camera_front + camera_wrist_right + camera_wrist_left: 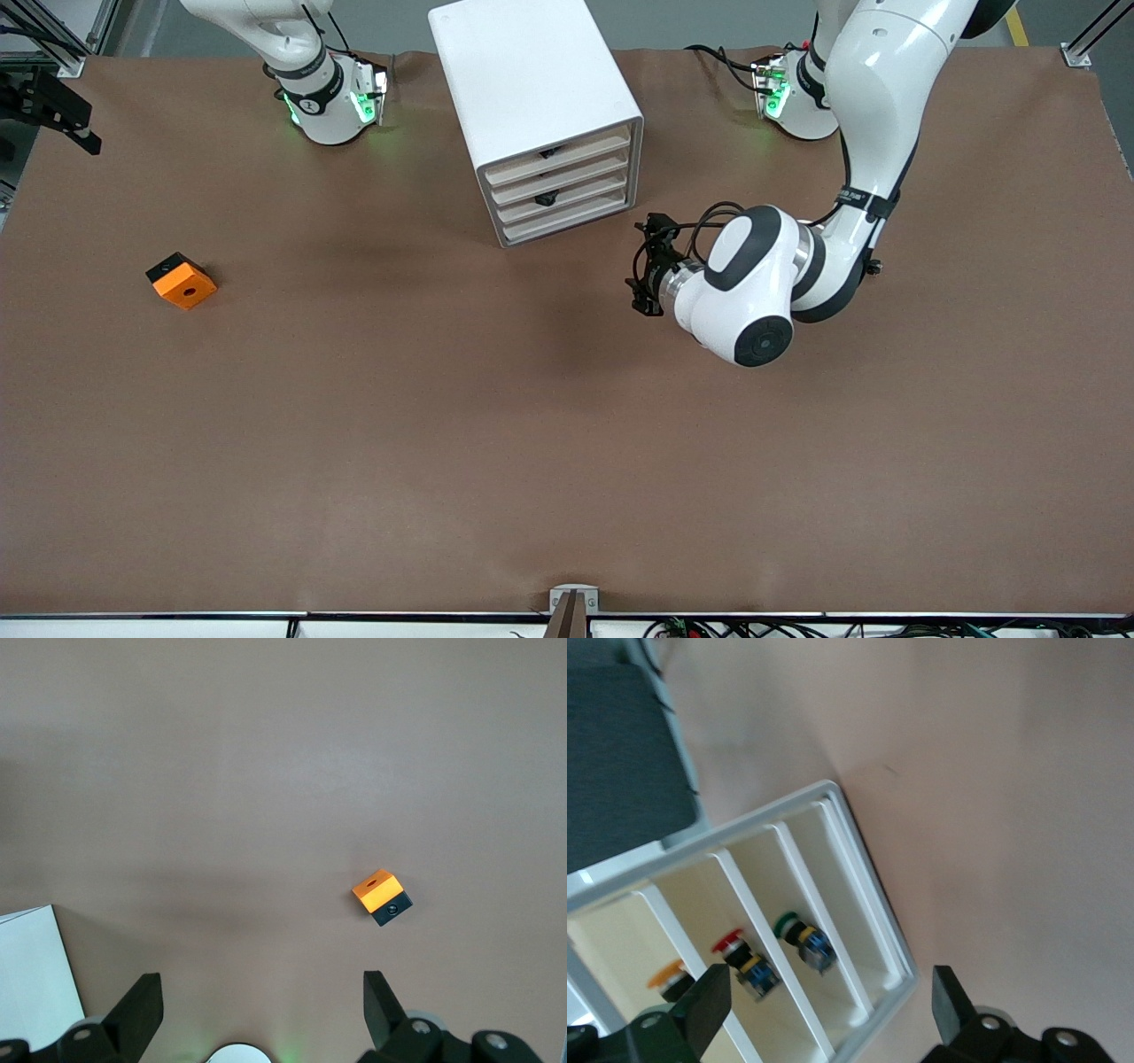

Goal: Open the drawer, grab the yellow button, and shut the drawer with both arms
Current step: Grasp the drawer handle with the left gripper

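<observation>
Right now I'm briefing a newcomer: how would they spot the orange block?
From the white cabinet between the arm bases, look toward the right arm's end of the table, nearer the camera. The orange block lies alone: holed orange top, black base.

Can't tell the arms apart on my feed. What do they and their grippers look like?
Both arms are glossy white with black-grey joint caps. The left arm ends in a black left gripper looped with black cable. The right gripper is also black. Green lights glow at both bases.
</observation>
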Motion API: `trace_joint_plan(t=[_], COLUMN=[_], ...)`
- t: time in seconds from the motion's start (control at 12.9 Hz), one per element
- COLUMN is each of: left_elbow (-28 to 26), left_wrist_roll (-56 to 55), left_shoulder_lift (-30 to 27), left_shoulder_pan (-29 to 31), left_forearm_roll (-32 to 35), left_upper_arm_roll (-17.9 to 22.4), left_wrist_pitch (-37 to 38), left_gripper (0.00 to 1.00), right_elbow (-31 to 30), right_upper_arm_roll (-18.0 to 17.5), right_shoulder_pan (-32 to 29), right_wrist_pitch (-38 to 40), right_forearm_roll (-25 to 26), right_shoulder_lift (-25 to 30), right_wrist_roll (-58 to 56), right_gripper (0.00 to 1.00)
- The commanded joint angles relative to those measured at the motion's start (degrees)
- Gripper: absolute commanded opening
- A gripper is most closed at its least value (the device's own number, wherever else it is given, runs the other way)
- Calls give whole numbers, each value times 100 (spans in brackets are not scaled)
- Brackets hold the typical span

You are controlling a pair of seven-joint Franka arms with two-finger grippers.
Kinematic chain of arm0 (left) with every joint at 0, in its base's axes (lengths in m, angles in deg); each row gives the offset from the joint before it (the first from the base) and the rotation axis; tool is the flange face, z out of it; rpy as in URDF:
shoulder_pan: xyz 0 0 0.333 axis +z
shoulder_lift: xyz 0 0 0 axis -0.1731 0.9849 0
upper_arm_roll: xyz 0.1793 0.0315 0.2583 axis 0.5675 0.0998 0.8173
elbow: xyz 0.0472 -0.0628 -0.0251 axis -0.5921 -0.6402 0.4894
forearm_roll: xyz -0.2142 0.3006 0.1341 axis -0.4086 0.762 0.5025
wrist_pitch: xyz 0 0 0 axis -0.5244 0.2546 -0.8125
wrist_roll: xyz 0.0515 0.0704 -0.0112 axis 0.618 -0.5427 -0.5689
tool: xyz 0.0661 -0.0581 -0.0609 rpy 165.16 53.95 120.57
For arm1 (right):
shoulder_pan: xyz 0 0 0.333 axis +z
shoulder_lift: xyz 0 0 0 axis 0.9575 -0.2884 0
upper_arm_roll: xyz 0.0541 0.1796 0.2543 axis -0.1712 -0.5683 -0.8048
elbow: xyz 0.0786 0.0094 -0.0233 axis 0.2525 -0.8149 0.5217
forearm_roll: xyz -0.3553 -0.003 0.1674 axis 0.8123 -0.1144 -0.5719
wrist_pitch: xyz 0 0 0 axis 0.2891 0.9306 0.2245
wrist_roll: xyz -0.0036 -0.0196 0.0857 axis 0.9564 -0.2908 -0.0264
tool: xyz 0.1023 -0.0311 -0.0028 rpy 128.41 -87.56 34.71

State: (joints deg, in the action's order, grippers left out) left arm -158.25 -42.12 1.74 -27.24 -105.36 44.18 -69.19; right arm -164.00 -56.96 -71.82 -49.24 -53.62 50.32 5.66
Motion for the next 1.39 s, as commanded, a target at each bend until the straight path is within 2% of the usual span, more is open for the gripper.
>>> trace_joint_plan(t=[0.0, 0.23, 0.62, 0.77, 1.16, 1.31], left_elbow=[92, 92, 83, 74, 74, 74], left_wrist_roll=[-405, -582, -897, -934, -1154, -1328], left_shoulder_lift=[244, 324, 693, 737, 904, 992], left_shoulder_pan=[-31, 4, -92, -127, -408, -461], left_forearm_roll=[-136, -170, -715, -907, -1532, -1848], left_upper_arm_roll=[-3, -3, -11, -38, -47, -47], left_wrist_pitch=[258, 284, 302, 643, 1207, 1251], left_gripper=[100, 100, 100, 100, 100, 91], right_elbow=[-14, -31, -22, -31, -49, -49], right_upper_arm_roll=[27, 36, 36, 36, 71, 71], right_shoulder_pan=[26, 17, 17, 8, -36, -80], right_wrist_pitch=[40, 57, 48, 48, 48, 74], right_forearm_roll=[62, 62, 53, 53, 18, -35], right_shoulder_lift=[23, 32, 32, 32, 23, 23], right_wrist_roll=[0, -9, 122, 500, 492, 492], right_gripper=[100, 100, 100, 100, 100, 100])
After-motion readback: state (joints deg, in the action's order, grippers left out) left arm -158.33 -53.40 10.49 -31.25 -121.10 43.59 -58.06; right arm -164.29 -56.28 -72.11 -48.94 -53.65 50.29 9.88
